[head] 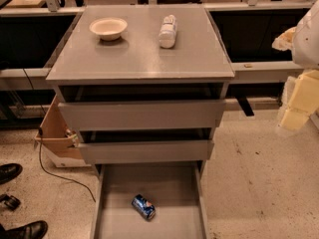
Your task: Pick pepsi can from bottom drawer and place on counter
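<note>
One grey cabinet stands in the middle of the camera view, with three drawers. The top drawer [142,114] and the middle drawer [144,152] are each pulled out a little, and the bottom drawer [172,183] is pulled out much further, so its flat grey floor is in view. One pepsi can [143,206] lies on its side on that floor, left of centre and towards the front, angled diagonally and clear of the drawer's sides. The counter [139,56] carries two things: one white bowl [108,28] standing upright at the back left, and one white bottle [168,31] lying on its side just right of it, the two apart. The gripper [298,104] shows as pale yellow blocks at the right edge, beside the cabinet at about the level of the top drawer, well apart from the can and touching nothing on the cabinet; whether it is open or closed cannot be told. On the floor to the left sit one cardboard box [54,128] against the cabinet and two black shoes [9,172].
</note>
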`<control>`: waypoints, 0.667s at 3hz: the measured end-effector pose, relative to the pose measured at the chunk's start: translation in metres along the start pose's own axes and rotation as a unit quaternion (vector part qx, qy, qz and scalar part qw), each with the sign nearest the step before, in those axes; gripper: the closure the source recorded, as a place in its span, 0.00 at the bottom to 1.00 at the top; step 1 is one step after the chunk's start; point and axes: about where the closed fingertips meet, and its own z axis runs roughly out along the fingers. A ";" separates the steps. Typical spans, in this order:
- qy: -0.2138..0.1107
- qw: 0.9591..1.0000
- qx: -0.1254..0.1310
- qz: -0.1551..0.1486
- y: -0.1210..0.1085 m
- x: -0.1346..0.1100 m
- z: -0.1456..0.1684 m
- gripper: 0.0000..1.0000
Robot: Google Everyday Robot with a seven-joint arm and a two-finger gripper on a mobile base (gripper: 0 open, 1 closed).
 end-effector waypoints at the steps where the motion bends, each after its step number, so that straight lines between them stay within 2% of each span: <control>1: 0.000 1.000 0.000 0.000 0.000 0.000 0.000 0.00; 2: 0.003 1.000 -0.007 0.000 0.011 0.005 0.017 0.00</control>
